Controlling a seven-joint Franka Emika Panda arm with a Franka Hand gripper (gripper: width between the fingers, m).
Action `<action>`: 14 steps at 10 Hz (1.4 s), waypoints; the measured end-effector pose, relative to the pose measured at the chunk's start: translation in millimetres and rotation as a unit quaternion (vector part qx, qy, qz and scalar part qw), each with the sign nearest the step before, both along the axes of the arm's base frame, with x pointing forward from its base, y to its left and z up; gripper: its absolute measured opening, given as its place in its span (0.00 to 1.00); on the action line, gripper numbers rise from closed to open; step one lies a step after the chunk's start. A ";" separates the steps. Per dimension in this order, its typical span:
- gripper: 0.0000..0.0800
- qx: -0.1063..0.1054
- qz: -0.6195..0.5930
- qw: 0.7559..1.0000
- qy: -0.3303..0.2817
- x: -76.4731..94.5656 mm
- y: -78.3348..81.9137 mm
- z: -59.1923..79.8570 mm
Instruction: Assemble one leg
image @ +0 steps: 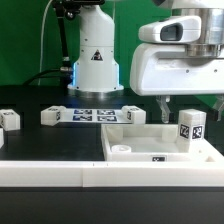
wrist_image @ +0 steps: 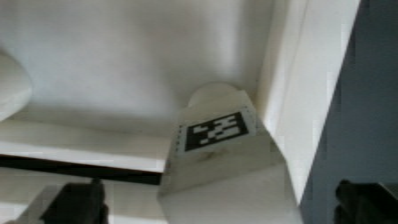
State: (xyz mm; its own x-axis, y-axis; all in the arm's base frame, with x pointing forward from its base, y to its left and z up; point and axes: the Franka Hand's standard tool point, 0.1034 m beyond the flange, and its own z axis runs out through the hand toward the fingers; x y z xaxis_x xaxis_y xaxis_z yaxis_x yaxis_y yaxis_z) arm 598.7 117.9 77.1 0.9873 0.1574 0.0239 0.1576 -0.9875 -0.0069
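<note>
A leg (image: pixel 190 127), a small white post with a black-and-white tag, stands upright at the near right corner of the large flat white piece (image: pixel 150 143) on the exterior view's right. My gripper (image: pixel 192 108) hangs just above it, open, with one finger on each side and a gap between each finger and the post. In the wrist view the leg (wrist_image: pixel 217 135) shows its tag and lies between the two dark fingertips (wrist_image: pixel 71 205), next to the raised rim of the large piece (wrist_image: pixel 306 70). My gripper (wrist_image: pixel 217 208) does not touch it.
Three more legs lie on the black table: (image: pixel 8 120), (image: pixel 50 116), (image: pixel 133 115). The marker board (image: pixel 95 113) lies before the robot base (image: pixel 95 60). A long white flat bar (image: pixel 80 176) runs along the front.
</note>
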 end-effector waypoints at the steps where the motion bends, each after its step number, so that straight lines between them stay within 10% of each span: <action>1: 0.81 0.000 0.001 1.000 0.000 0.0 -0.1 0.0; 6: 0.36 0.005 -0.094 0.996 0.002 0.4 -1.0 -0.1; 14: 0.36 0.067 -0.529 0.846 -0.020 2.7 -3.0 -0.7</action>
